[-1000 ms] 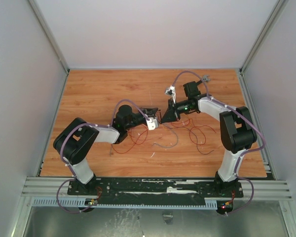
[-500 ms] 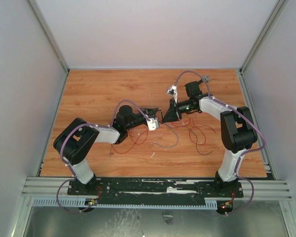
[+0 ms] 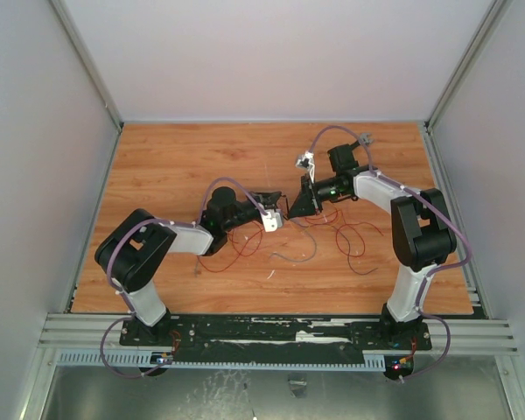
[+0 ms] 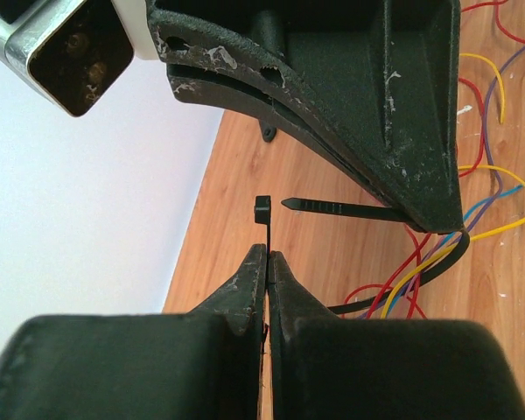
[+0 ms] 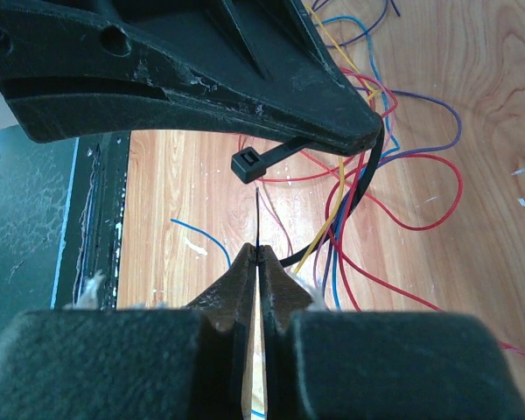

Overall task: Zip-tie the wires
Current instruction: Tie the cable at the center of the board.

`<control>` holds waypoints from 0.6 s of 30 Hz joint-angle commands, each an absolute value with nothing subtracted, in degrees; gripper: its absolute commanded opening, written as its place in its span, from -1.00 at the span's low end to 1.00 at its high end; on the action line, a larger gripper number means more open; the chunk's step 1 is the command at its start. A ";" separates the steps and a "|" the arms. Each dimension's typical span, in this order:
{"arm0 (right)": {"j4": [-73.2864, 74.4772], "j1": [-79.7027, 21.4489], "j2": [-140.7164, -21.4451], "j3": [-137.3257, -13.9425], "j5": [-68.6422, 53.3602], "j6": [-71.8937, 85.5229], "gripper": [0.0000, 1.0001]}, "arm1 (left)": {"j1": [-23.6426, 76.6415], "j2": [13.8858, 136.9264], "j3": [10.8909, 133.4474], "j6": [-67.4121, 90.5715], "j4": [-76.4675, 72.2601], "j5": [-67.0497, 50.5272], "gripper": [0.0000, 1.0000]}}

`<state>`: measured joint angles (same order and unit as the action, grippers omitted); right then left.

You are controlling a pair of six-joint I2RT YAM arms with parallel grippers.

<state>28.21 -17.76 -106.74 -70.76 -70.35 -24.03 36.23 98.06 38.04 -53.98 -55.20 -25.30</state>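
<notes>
The black zip tie (image 4: 341,208) is held at both ends above the wooden table. My left gripper (image 4: 268,254) is shut on the strip just below its square head (image 4: 262,210). My right gripper (image 5: 257,249) is shut on the thin pointed tail, seen edge-on. The tail tip points at the head with a small gap between them. The tie loops round a bundle of red, yellow, blue and purple wires (image 4: 411,271), which hang through the loop (image 5: 337,245). In the top view both grippers meet near mid-table, left (image 3: 276,207) and right (image 3: 291,208), over the red tangle (image 3: 350,236).
Loose wire loops spread over the boards on both sides of the grippers, with a grey strand (image 3: 297,255) in front and a blue one (image 5: 197,236) near the table edge. White walls enclose three sides. A metal rail (image 3: 280,332) carries the arm bases.
The right wrist shifted slightly to the right at first, then held still. The left arm and both grips are unchanged.
</notes>
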 commanded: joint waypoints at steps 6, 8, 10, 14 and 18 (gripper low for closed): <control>28.24 -17.79 -107.44 -73.43 -71.72 -23.71 -1.00 | 36.79 98.62 38.50 -54.91 -57.38 -24.71 -1.00; 28.30 -17.88 -107.44 -73.61 -71.63 -23.69 -1.00 | 36.76 98.68 38.47 -54.90 -57.32 -24.70 -1.00; 28.34 -17.86 -107.52 -73.80 -71.63 -23.56 -1.00 | 36.75 98.77 38.56 -54.87 -57.32 -24.70 -1.00; 28.39 -18.02 -107.60 -74.00 -71.55 -23.58 -1.00 | 36.84 98.88 38.51 -54.84 -57.45 -24.70 -1.00; 28.43 -18.09 -107.90 -73.91 -71.54 -23.59 -1.00 | 36.83 98.92 38.50 -54.74 -57.57 -24.70 -1.00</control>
<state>28.45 -17.87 -107.15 -72.42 -70.35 -23.99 36.25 98.26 38.04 -53.98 -55.22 -25.08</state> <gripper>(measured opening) 0.005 0.019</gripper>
